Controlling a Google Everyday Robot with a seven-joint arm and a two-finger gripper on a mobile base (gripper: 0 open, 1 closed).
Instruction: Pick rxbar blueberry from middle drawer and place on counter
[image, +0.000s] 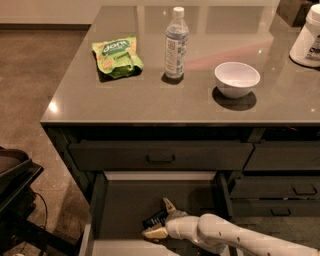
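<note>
Camera view shows us our claw (157, 217) spread wide astride the bar (151, 220) in the drawer (124, 202), bare floor to its left, pale rim beyond.

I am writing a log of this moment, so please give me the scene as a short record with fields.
gripper: gripper reaches into the middle drawer, fingers spread on either side of the bar
rxbar blueberry: rxbar blueberry in the drawer, between the fingers
drawer state: pulled open
counter: counter holds a green snack bag, a water bottle and a white bowl
task state: bar not yet on the counter
</note>
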